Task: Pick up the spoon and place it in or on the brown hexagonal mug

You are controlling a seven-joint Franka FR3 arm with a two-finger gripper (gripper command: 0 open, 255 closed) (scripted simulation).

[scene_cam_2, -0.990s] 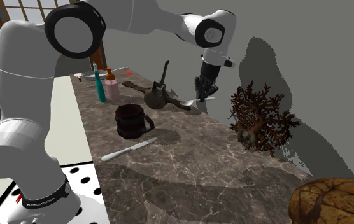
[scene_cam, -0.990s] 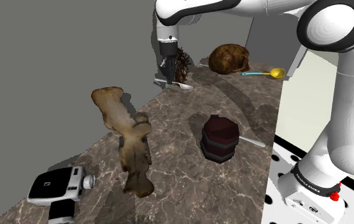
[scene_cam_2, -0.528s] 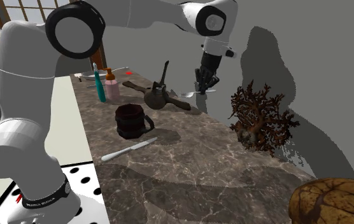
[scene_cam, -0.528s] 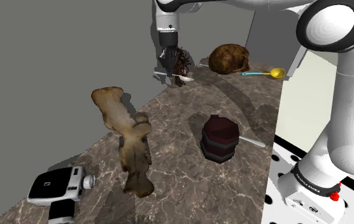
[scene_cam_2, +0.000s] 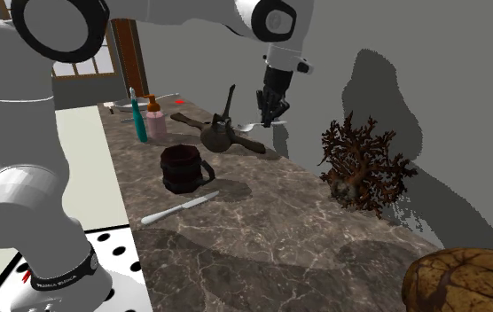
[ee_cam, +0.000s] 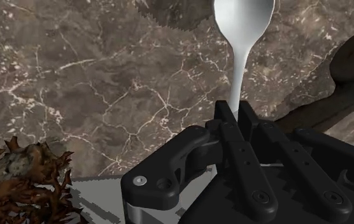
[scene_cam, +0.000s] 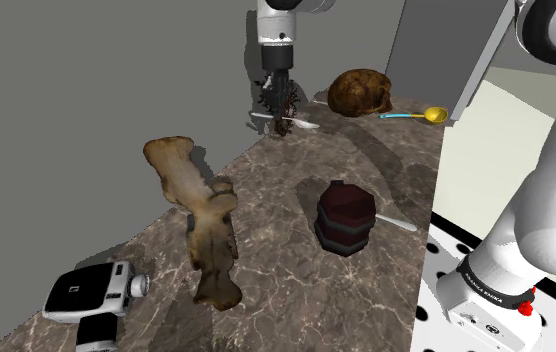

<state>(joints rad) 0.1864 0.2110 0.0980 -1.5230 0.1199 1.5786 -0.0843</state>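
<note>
the all-black two-finger tool (scene_cam_2: 267,114) is clamping the handle of a plain white spoon (scene_cam_2: 254,126), its fingers closed tight on it, and is holding it roughly level in the air over the far stretch of the brown marbled stone surface (scene_cam_2: 262,222), near a reddish-brown branching coral piece (scene_cam_2: 360,164). the dark brown hexagonal mug (scene_cam_2: 181,168) is standing upright on the surface, well apart from the spoon and closer to the stand.
</note>
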